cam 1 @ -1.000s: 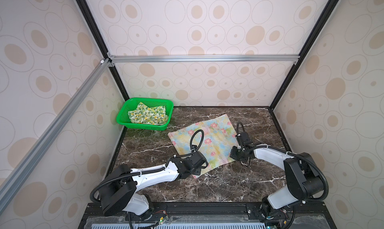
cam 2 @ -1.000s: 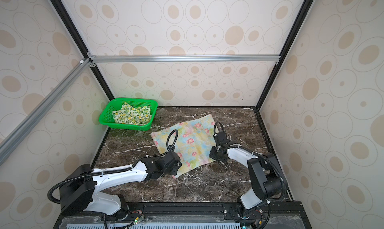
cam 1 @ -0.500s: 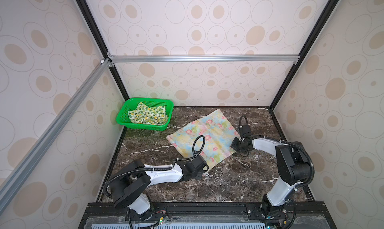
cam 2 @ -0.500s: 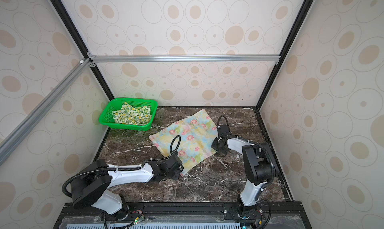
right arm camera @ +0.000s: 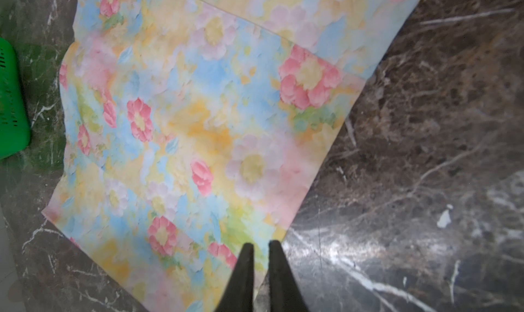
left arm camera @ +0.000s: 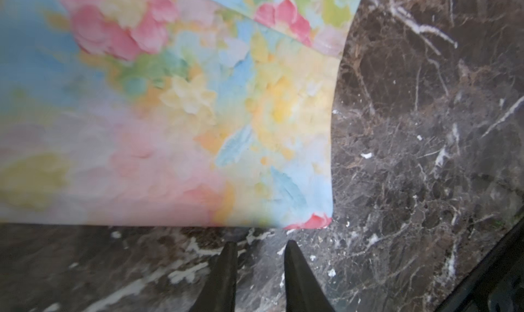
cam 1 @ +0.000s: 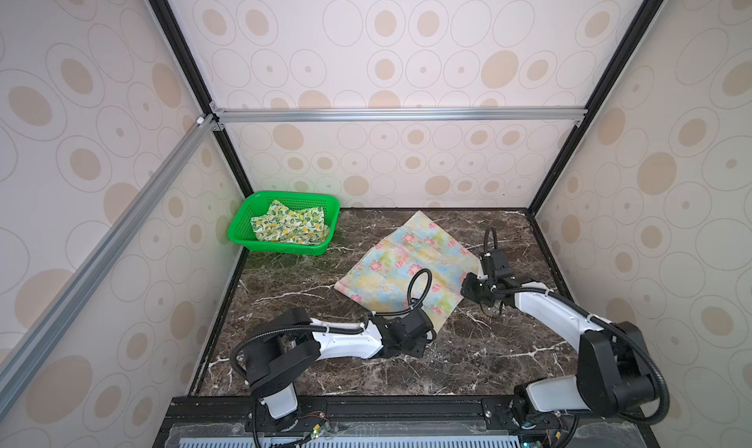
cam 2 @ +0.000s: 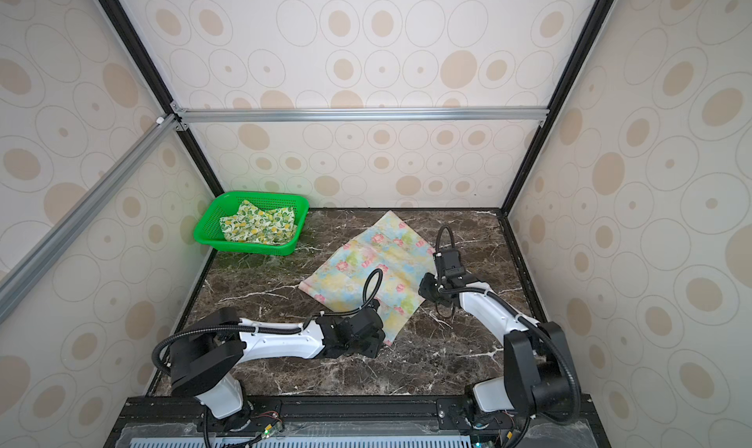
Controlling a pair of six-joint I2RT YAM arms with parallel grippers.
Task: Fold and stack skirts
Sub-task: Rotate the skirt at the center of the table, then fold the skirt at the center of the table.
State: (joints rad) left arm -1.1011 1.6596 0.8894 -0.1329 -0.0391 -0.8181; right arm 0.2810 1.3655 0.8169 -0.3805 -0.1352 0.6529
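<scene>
Marbled worktop (cam 1: 468, 360) inside a patterned enclosure. The floral skirt (cam 1: 390, 263) lies spread flat and unfolded. Its corner is just ahead of your left jaws, which stand parted and empty. Its side edge sits under the tips of your right jaws, narrowly parted, with nothing visibly pinched. The lemon-print skirt (cam 1: 291, 224) lies crumpled in the green basket (cam 1: 242, 222), well beyond both. Step in hand, by judgement: the first fold. Next, you need both jaws to pinch an edge and carry it across evenly. No brand, label or writing is legible.
</scene>
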